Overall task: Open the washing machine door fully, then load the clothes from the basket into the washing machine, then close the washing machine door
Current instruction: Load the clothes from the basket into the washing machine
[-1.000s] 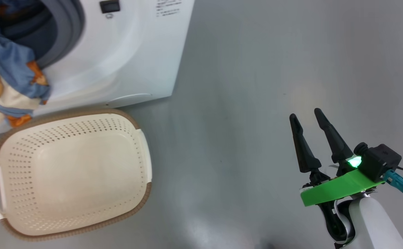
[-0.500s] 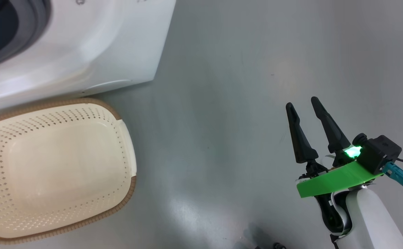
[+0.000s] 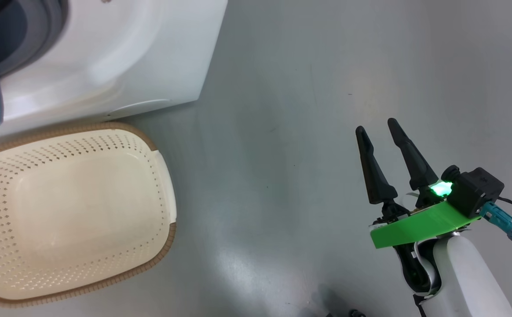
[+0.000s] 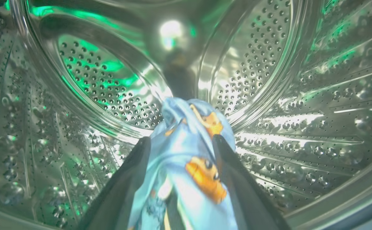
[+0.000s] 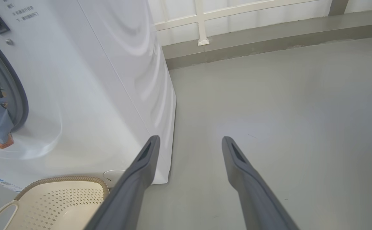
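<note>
With the basket point(image 3: 164, 152) at eight o'clock emptied, the blue clothes point(image 4: 189, 166) are seen in the steel drum point(image 4: 109, 89) between the parted jaws of the left end effector point(image 4: 181, 138), the right end effector point(image 3: 376, 124) is released at four o'clock, and door closing is judged outstanding.

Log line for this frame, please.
phase: loading | left pincer: open inside drum, clothes between jaws | right pincer: open, over floor | basket: empty | clothes: part hanging over washing machine front

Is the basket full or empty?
Empty. The basket shows its bare, holey bottom, and nothing lies in it.
</note>
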